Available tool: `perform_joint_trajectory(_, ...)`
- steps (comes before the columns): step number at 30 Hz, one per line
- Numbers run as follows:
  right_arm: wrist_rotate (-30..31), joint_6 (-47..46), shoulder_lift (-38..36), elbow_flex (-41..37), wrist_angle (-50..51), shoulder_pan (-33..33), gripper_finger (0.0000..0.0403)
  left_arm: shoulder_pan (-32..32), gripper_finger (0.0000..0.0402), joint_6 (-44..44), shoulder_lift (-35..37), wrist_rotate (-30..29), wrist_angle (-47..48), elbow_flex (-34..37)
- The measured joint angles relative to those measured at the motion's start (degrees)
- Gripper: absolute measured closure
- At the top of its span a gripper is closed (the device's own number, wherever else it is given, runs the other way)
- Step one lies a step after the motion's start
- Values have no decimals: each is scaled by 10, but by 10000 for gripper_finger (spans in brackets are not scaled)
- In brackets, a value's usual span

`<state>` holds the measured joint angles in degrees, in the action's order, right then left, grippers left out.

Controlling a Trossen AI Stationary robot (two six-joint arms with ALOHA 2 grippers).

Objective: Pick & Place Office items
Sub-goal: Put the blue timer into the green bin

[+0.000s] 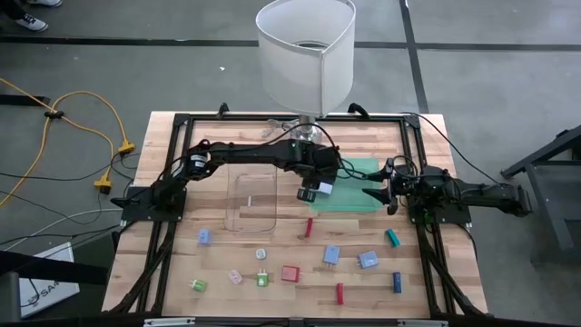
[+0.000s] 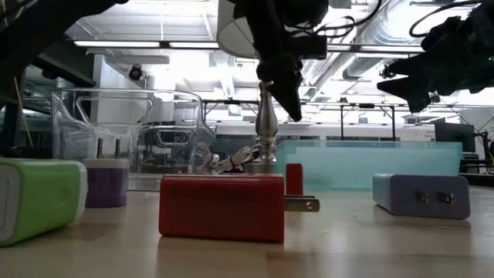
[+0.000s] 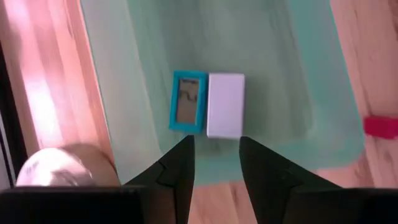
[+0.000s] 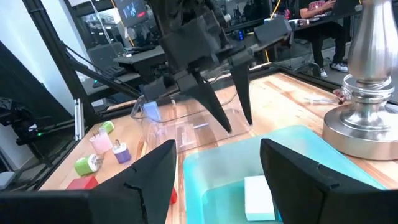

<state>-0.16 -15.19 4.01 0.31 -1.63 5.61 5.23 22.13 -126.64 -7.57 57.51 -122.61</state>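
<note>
My left gripper (image 1: pixel 315 182) hangs open above the left end of the flat green tray (image 1: pixel 356 207). In the left wrist view its fingers (image 3: pixel 180 168) stand over a teal piece (image 3: pixel 188 101) and a white block (image 3: pixel 225 104) that lie flat, side by side, on the tray floor. My right gripper (image 1: pixel 376 192) is open over the tray's right end, and its wrist view shows the left gripper (image 4: pixel 225 106) and the white block (image 4: pixel 258 196). Several small pieces lie scattered on the near half of the table, among them a red block (image 1: pixel 290 272) and a blue block (image 1: pixel 332 255).
A clear plastic tray (image 1: pixel 252 200) stands left of the green tray. A lamp with a white shade (image 1: pixel 304 54) stands on its metal base (image 4: pixel 367 112) at the table's far side, close behind both grippers. A black frame (image 1: pixel 182 127) runs around the table's edge.
</note>
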Motion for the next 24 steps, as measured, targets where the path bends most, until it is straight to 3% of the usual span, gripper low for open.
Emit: perform_joint_trajectory(24,0,0,5,0,1,0,182,-18,291,-116,107,15,110,2)
